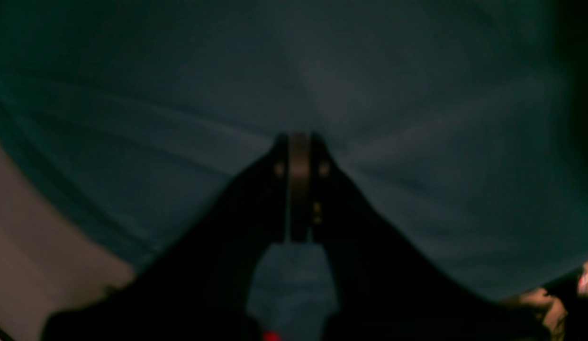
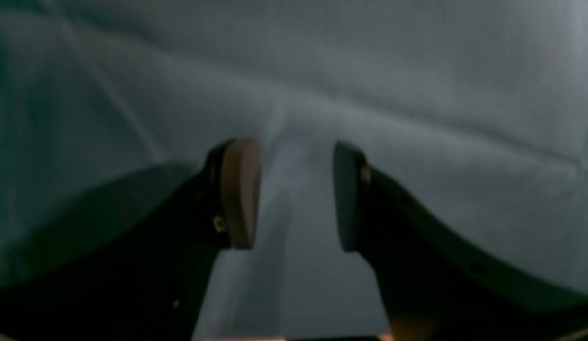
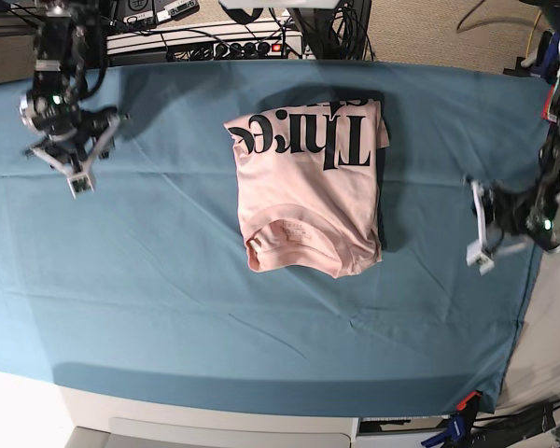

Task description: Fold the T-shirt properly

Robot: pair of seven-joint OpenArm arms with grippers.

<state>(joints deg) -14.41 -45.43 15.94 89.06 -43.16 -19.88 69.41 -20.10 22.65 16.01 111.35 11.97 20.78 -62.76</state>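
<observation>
The pale pink T-shirt (image 3: 310,191) lies folded into a rough rectangle at the middle of the teal table cloth (image 3: 168,280), with black lettering showing on its far half. My left gripper (image 3: 480,233) hovers near the cloth's right edge, well clear of the shirt. In the left wrist view that gripper (image 1: 299,142) is shut, pads pressed together over teal cloth, with nothing seen between them. My right gripper (image 3: 76,179) hangs over the far left of the cloth. In the right wrist view it (image 2: 296,149) stands open above bare teal fabric.
A power strip and cables (image 3: 205,42) run along the table's back edge. The cloth ends at the right edge (image 3: 527,308) close to the left arm. A pale table front (image 3: 215,425) shows below the cloth.
</observation>
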